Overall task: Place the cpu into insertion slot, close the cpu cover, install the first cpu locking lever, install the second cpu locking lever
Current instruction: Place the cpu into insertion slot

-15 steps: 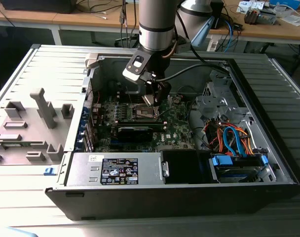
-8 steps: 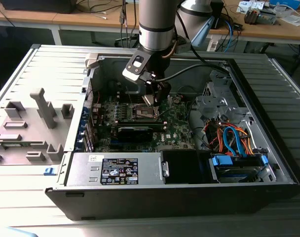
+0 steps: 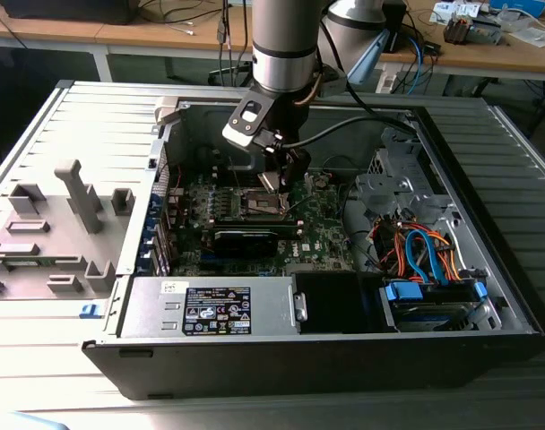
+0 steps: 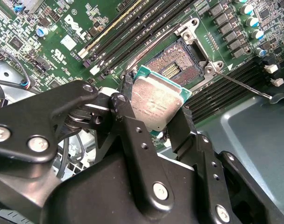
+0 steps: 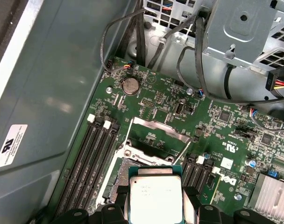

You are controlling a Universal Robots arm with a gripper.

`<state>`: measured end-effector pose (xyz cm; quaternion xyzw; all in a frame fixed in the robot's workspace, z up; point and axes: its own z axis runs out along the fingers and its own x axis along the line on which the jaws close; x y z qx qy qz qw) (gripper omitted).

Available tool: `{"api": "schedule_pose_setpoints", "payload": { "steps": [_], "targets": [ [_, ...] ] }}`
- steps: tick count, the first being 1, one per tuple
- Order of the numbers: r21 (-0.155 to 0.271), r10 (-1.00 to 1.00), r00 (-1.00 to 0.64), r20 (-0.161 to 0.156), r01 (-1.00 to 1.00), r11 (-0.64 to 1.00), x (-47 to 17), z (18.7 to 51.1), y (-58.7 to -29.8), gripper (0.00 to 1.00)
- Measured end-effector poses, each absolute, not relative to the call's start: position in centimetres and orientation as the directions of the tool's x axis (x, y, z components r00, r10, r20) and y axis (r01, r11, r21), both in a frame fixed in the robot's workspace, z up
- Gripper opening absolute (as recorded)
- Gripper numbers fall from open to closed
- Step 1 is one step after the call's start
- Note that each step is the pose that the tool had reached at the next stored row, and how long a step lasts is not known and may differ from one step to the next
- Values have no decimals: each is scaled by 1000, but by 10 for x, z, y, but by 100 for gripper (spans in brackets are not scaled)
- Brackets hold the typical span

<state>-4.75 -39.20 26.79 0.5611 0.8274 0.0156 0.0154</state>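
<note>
you see the open computer case (image 3: 255, 354) lying on its side, with the green motherboard (image 3: 331, 219) on its floor. the gripper (image 3: 286, 179) reaches down into the case, over the board. its two black fingers (image 4: 125, 109) are clamped on opposite edges of the cpu (image 4: 156, 102), and in both wrist views its silver top faces the camera. the cpu cover (image 5: 160, 127) is swung back open, so the insertion slot (image 4: 177, 63) lies bare with its contact field showing. the cpu is held over the slot's edge and is not seated in it. a thin locking lever (image 4: 240, 84) sticks out free beside the slot.
</note>
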Motion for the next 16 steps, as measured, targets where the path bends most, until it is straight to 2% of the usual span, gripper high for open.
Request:
{"api": "schedule_pose_setpoints", "payload": {
  "steps": [16],
  "targets": [
    [43, 940, -340, -8, 939, 340, -48, 268, -392, 55]
  ]
}}
